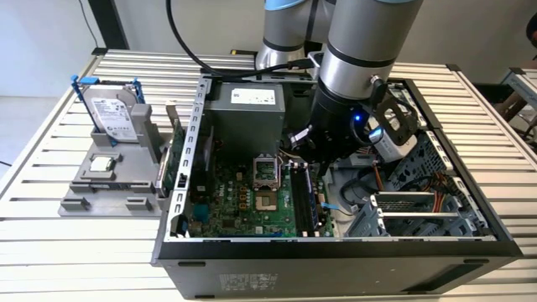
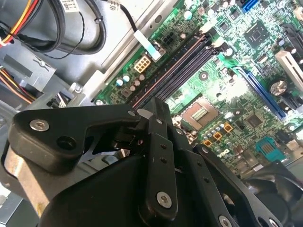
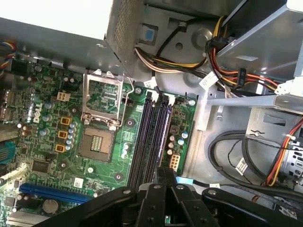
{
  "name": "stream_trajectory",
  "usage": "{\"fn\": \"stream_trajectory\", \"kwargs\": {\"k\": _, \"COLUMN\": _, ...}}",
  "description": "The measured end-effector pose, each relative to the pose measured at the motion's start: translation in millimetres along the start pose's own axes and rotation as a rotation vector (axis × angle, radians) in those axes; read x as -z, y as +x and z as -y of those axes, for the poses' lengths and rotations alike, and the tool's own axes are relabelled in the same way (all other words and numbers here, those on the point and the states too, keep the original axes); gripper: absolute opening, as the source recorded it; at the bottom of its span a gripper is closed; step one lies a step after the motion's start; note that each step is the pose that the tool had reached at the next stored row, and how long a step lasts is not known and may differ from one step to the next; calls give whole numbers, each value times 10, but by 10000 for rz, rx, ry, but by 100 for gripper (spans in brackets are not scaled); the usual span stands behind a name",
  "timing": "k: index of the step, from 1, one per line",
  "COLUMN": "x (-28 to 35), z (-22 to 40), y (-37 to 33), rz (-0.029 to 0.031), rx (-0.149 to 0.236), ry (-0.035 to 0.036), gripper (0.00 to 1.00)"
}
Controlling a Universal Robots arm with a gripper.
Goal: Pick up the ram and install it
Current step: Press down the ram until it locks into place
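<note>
We see the robot arm (image 1: 361, 56) reaching down into the open computer case (image 1: 336, 251), which lies on the slatted tabletop (image 1: 50, 251). The pincer (image 1: 323, 168) is low over the motherboard (image 1: 243, 201), right above the long black memory slots (image 1: 304, 200) that run beside the open square processor socket (image 1: 266, 182).

In both wrist views the dark fingers (image 3: 161, 189) of the pincer stand narrow, close together, directly over the end of the slots (image 3: 150, 137). A thin dark edge shows between them and runs down into one slot, so the ram (image 1: 312, 201) seems to be held there; however, we cannot tell for sure if the fingers press on it or only stand around it. In the second wrist view the same slots (image 2: 177, 68) run away from the pincer (image 2: 158, 142).

On the exterior view's left, outside the case, a grey holder (image 1: 113, 179) carries a hard drive (image 1: 113, 110) standing upright and a small square silver chip (image 1: 102, 163). A green card (image 1: 168, 170) stands between the holder and the case wall.
</note>
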State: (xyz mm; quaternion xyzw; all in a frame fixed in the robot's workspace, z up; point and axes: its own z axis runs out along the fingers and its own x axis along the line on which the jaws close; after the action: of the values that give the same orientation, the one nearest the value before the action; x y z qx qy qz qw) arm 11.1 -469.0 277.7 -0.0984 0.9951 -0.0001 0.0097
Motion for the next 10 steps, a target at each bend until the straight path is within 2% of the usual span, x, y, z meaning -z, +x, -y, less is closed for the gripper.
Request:
{"fn": "stream_trajectory", "kwargs": {"k": 6, "x": 1, "z": 0, "y": 1, "rz": 5, "rx": 427, "ry": -37, "gripper": 0}}
{"fn": "stream_trajectory", "kwargs": {"k": 10, "x": -7, "z": 0, "y": 0, "rz": 39, "rx": 877, "ry": -192, "gripper": 0}}
